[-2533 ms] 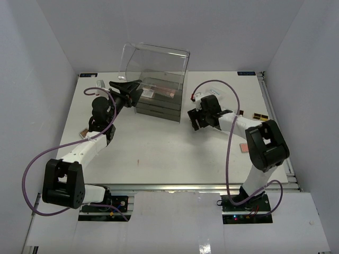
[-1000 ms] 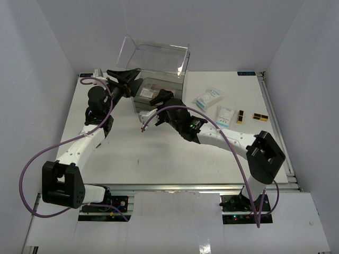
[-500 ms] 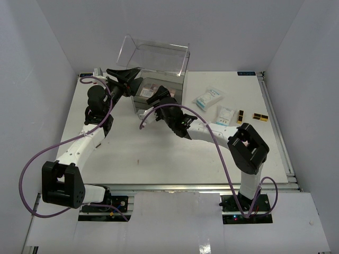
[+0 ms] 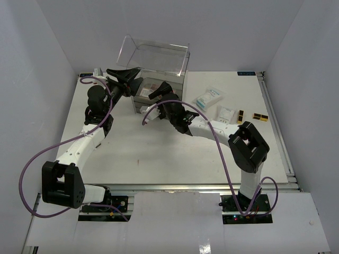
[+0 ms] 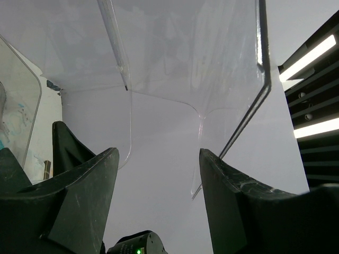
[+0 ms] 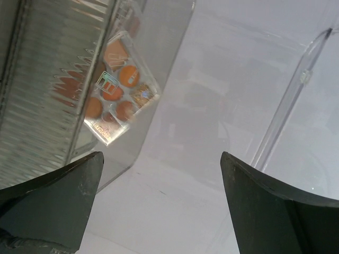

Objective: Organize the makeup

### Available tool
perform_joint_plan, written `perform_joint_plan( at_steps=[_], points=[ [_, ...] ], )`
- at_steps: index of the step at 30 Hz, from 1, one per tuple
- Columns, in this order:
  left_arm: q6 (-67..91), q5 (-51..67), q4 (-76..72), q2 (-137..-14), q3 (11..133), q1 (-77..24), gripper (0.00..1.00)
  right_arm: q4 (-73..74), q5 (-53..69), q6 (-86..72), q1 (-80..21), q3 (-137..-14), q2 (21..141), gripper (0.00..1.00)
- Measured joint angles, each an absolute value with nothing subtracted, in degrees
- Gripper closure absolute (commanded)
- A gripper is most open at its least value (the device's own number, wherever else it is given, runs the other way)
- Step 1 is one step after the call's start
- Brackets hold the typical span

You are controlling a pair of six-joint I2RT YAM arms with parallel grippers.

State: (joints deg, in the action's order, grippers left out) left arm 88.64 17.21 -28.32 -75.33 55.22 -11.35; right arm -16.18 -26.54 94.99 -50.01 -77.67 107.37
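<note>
Looking light, slick and thin, the packets [image 4: 208, 98] at two o'clock want an edge pinch; an orange palette [image 6: 119, 87] sits in the box [image 4: 156, 55] at twelve; left fingers [image 5: 79, 201] and right fingers [image 6: 47, 201] gape empty.

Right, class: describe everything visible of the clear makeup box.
The clear plastic box stands at the table's far middle. Its lid is raised, tilted back. Below are dark stacked drawers; an orange-pan palette lies inside. The left gripper is at the lid's left edge, the right gripper in front of the box, both open.
</note>
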Motion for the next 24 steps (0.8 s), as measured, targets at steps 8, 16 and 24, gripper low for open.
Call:
perform_joint_plan(
  at_steps=[8, 16, 24],
  points=[
    [89.04, 17.23, -28.67, -75.59, 55.22, -11.35, 0.27, -12.36, -25.25, 93.70, -50.67, -77.84, 106.64, 0.04],
    [89.24, 17.26, -28.71, -75.59, 55.22, -11.35, 0.27, 2.38, -15.50, 92.36, -52.45, -75.71, 96.83, 0.01],
    [89.71, 17.43, -28.93, -75.59, 55.20, -11.35, 0.27, 26.67, 5.67, 86.04, -54.33, -75.05, 82.20, 0.00]
  ],
)
